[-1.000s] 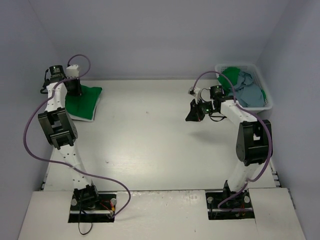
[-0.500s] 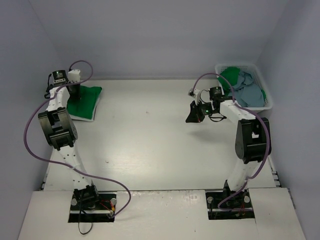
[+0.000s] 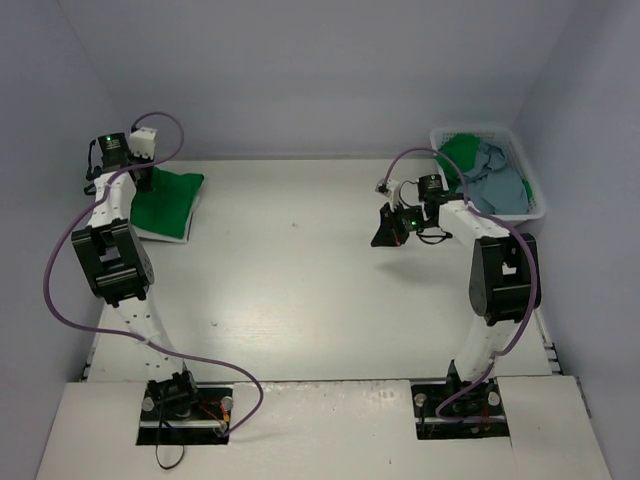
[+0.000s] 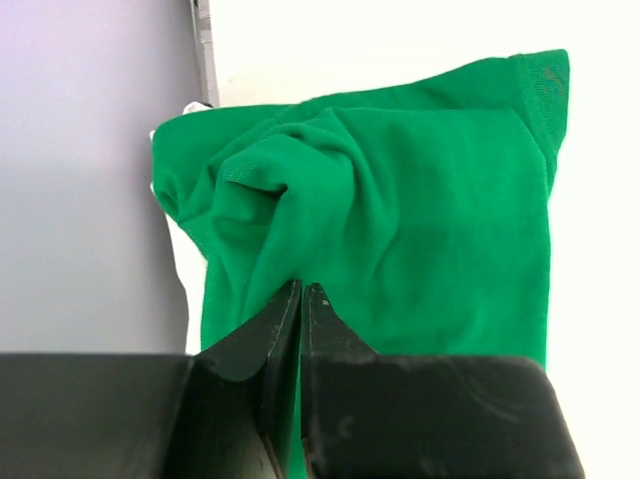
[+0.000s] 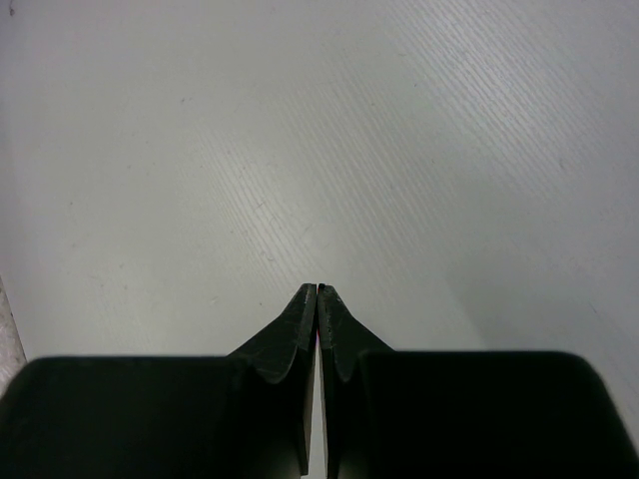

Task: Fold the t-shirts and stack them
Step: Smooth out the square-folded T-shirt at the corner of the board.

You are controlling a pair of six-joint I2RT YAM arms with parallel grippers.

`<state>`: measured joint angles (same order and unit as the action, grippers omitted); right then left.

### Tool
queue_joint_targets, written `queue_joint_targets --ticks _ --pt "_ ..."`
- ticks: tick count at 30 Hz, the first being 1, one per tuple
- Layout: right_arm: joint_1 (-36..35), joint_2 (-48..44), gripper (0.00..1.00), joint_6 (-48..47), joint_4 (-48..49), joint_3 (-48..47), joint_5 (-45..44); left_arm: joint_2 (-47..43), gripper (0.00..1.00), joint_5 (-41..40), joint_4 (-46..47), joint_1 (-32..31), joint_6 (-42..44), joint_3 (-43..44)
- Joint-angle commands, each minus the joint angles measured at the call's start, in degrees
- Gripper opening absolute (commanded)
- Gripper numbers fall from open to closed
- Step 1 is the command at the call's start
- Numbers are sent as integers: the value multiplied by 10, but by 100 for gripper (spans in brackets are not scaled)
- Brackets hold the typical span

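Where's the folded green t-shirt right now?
In the top view, the folded green t-shirt lies at the far left corner of the table, beneath the left tool.

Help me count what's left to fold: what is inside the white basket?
Inside the white basket lie a crumpled green shirt at its left and a blue-grey shirt heaped over most of the rest. Anything underneath them is covered.

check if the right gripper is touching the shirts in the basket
Apart. The top view shows the right gripper over bare table, clear of the basket holding the shirts; its wrist view shows only table.
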<state>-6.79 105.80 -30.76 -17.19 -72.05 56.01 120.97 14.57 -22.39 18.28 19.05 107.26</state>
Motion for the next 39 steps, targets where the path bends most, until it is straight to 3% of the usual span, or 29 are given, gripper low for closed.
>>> queue_joint_targets --ticks 1,9,19,28,39 --pt "-2 -7 1 -9 -1 -9 23 -42 0 -15 33 0 20 1" --pt "-2 -9 1 -11 -3 -3 20 -17 0 -35 60 2 34 -25" --pt "-1 -1 1 -15 -5 0 15 38 0 -134 134 -1 52 -54" --pt "-2 10 1 -12 -7 -7 11 77 0 -113 144 -1 33 -75" --pt "1 -2 1 -11 -9 -18 -9 -12 0 -96 91 -11 7 -35"
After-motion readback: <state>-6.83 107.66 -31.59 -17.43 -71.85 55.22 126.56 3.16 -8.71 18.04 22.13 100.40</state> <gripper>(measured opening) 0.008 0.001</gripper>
